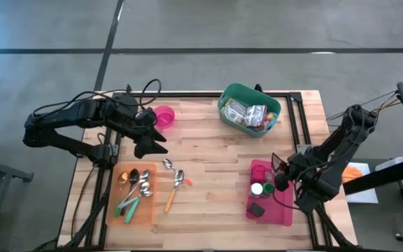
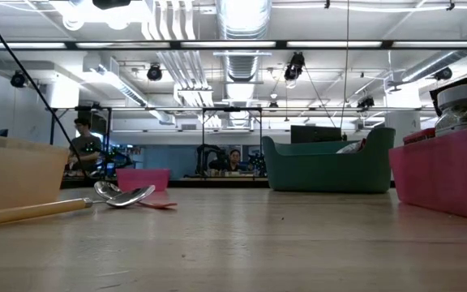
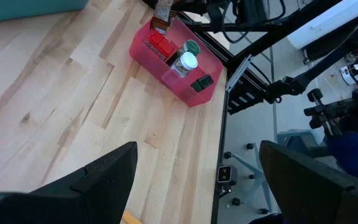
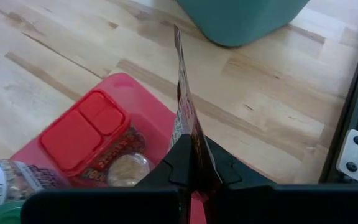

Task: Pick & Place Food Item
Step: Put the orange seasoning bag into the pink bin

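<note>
Flat foil packet (image 4: pixel 183 99) pinched in right gripper (image 4: pixel 193 163).

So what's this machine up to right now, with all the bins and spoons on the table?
The right gripper is shut on a flat snack packet, holding it upright over the pink bin near the table's right edge. That bin already holds jars and a red box. The teal basket at the back is full of more packets. The left gripper hangs open over the table beside the small pink bowl, holding nothing.
</note>
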Motion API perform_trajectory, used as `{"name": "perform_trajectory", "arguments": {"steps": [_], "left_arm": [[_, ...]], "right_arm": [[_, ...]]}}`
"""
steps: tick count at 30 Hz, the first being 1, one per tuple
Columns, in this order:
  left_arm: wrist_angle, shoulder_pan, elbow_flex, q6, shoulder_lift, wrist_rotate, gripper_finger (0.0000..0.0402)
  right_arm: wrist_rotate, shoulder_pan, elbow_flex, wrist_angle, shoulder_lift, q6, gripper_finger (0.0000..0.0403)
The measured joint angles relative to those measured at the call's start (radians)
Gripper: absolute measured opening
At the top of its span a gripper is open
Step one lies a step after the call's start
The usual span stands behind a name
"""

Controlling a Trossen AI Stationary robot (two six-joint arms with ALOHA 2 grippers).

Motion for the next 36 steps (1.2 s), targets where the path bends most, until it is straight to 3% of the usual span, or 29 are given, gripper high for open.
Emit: {"name": "perform_trajectory", "arguments": {"steps": [11,36], "left_arm": [[0.000,0.000,0.000,-0.029,0.000,0.001,0.0341],[0.000,0.000,0.000,-0.063,0.000,0.021,0.0341]], "right_arm": [[0.005,0.000,-0.119,0.166,0.001,-0.024,0.0008],[-0.027,0.000,-0.077,0.233,0.135,-0.032,0.0008]]}}
